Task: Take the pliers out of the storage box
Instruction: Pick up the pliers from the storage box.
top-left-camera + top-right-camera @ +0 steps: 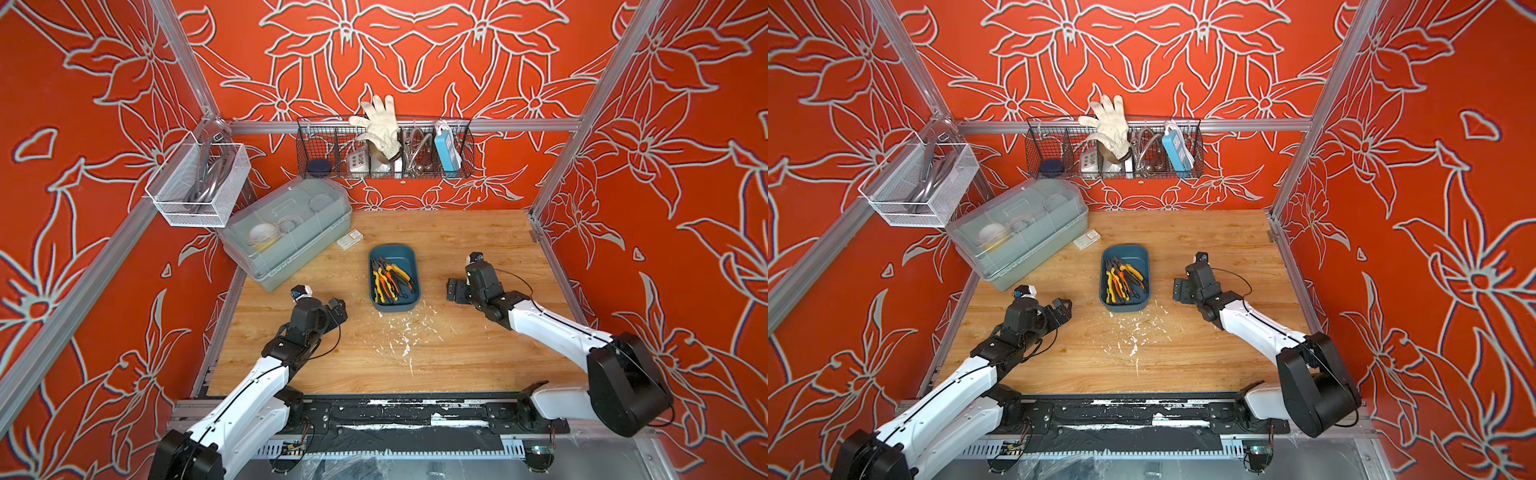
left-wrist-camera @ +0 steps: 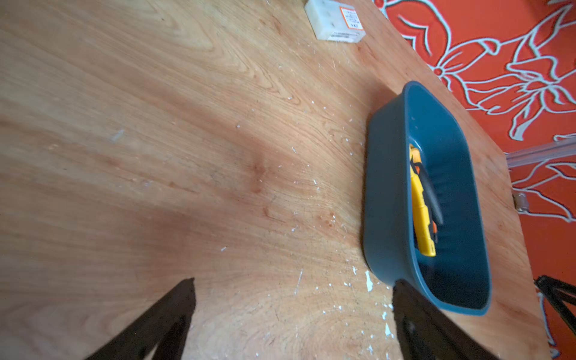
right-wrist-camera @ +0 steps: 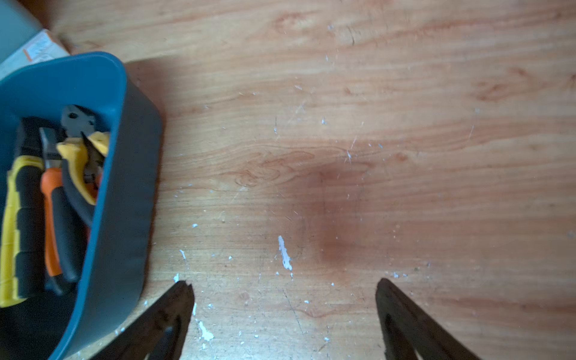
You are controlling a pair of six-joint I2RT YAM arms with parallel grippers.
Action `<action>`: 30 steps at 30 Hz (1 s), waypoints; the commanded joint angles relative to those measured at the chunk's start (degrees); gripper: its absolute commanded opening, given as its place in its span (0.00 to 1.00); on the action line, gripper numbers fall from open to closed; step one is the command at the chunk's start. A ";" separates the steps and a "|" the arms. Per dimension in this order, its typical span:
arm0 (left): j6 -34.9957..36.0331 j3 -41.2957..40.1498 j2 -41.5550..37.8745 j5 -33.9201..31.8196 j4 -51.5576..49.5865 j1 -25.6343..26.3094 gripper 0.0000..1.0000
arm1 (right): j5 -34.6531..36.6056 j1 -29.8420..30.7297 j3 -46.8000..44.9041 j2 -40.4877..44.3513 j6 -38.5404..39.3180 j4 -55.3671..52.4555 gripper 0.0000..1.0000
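Note:
The teal storage box (image 1: 393,249) (image 1: 1124,249) stands in the middle of the wooden table in both top views. Several pliers (image 1: 390,280) (image 1: 1123,280) with yellow-and-black and orange-and-black handles lie piled inside it. My left gripper (image 1: 338,309) (image 2: 293,282) hovers open to the left of the box's near end, with only bare wood between its fingers. My right gripper (image 1: 453,291) (image 3: 283,282) is open over the table just right of the box. The left wrist view shows the box wall (image 2: 389,187) and a yellow handle of the pliers (image 2: 420,202). In the right wrist view the box (image 3: 124,202) and pliers (image 3: 53,193) sit beside the fingers.
A large translucent grey lidded container (image 1: 286,232) sits at the back left, with a small white packet (image 1: 350,239) beside it. A black wire basket (image 1: 384,149) and a white mesh basket (image 1: 199,187) hang on the walls. White flecks (image 1: 403,336) mark the wood in front of the box.

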State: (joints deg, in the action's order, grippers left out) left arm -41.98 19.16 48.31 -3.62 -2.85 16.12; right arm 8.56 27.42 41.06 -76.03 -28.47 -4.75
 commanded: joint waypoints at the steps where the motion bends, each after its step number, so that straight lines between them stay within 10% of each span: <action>1: 1.32 1.58 3.30 7.39 5.63 -0.04 0.97 | -1.92 0.65 -0.90 0.72 3.59 1.32 0.92; 15: 5.02 2.94 11.26 27.63 16.32 1.89 0.91 | -4.37 12.91 21.00 -8.39 9.65 -14.48 0.70; 30: 1.73 5.80 11.86 16.99 6.90 3.48 0.90 | 1.64 21.74 53.45 -36.79 10.97 -33.54 0.50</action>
State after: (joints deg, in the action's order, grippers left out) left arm -39.18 23.66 60.49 17.23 7.49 19.42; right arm 6.76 47.70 91.20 -110.93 -18.96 -31.94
